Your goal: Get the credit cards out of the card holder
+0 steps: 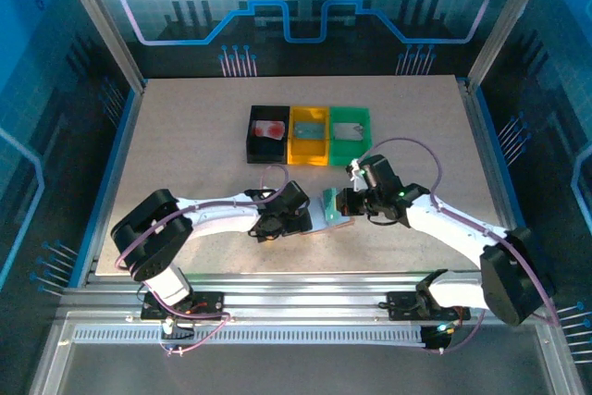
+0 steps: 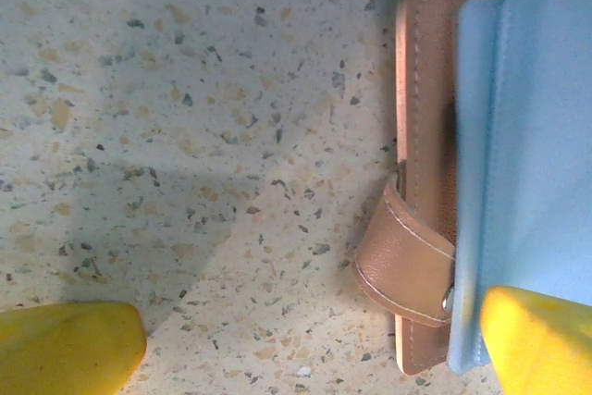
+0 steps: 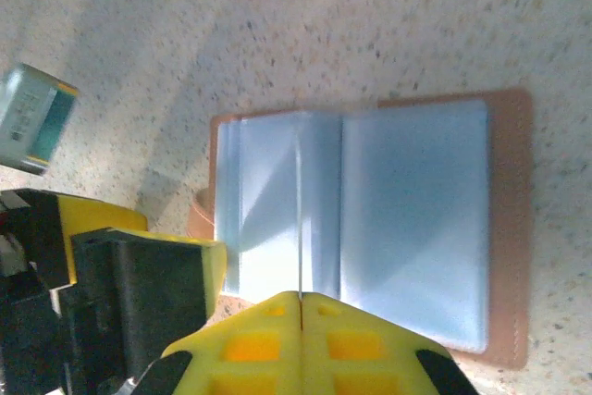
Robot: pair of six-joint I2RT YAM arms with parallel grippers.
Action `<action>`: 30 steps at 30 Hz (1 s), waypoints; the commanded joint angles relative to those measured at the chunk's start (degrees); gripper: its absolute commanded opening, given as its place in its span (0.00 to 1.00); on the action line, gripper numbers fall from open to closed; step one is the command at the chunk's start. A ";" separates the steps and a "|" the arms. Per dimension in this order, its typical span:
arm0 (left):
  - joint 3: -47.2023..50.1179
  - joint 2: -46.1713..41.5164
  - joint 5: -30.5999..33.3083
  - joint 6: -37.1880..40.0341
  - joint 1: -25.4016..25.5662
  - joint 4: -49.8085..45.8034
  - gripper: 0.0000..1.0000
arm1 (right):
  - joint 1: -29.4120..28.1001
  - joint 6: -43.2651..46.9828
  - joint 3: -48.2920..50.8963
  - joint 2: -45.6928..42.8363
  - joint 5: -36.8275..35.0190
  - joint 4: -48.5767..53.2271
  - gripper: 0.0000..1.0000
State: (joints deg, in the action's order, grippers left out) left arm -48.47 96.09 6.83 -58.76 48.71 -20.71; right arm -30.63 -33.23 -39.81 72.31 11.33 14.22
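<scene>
The card holder (image 1: 331,210) lies open on the table between my two grippers, salmon-pink outside with pale blue lining (image 3: 416,219). My right gripper (image 3: 301,298) is shut on a thin leaf that stands edge-on over the holder's middle; I cannot tell whether it is a lining sleeve or a card. My left gripper (image 2: 305,349) is open and low over the holder's left edge, beside the strap tab (image 2: 407,265), with one yellow fingertip (image 2: 546,339) over the lining corner. A red card (image 1: 268,129) lies in the black bin (image 1: 252,141).
The black bin, a yellow bin (image 1: 310,150) and a green bin (image 1: 365,120) stand in a row behind the card holder, the last two each with a pale card-like piece inside. The left gripper's finger (image 3: 139,284) sits close beside my right fingers.
</scene>
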 commanded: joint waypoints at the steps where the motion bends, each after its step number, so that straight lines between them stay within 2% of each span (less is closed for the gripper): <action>1: 7.55 13.26 -14.03 0.82 -0.46 16.05 0.99 | 1.06 2.21 -1.19 -1.06 -0.88 3.27 0.00; 7: 8.21 9.95 -14.50 1.89 -0.73 16.28 0.99 | 1.88 2.37 -0.70 -2.80 3.88 1.96 0.00; 11: 12.29 -3.98 -15.82 4.60 -3.59 20.06 0.99 | 2.12 2.68 -0.96 -5.61 9.12 0.83 0.00; 14: 13.71 -16.29 -17.85 9.92 -7.56 19.78 0.99 | 2.26 4.58 -1.93 -4.20 15.43 0.28 0.00; 17: 13.43 -23.94 -22.68 14.29 -11.82 19.22 0.99 | 2.27 4.76 -1.48 -3.05 21.47 -2.89 0.00; 21: 14.06 -28.80 -31.76 16.87 -15.07 22.71 0.99 | 1.84 5.09 -2.21 -1.15 28.09 -5.21 0.00; 24: 16.04 -30.42 -34.19 16.45 -15.31 25.92 0.99 | 1.47 3.73 -1.87 -0.45 31.11 -7.85 0.00; 28: 21.65 -29.93 -37.74 9.68 -15.23 37.96 0.97 | 0.71 0.57 -0.79 1.05 34.78 -13.06 0.00; 30: 24.67 -29.74 -37.45 6.39 -14.90 43.69 0.95 | -0.03 -0.20 -0.65 1.14 34.55 -14.01 0.00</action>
State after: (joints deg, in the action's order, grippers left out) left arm -27.03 65.84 -26.81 -47.79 33.65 12.95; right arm -29.61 -31.51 -40.56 72.90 41.82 4.36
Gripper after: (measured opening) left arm 0.957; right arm 0.041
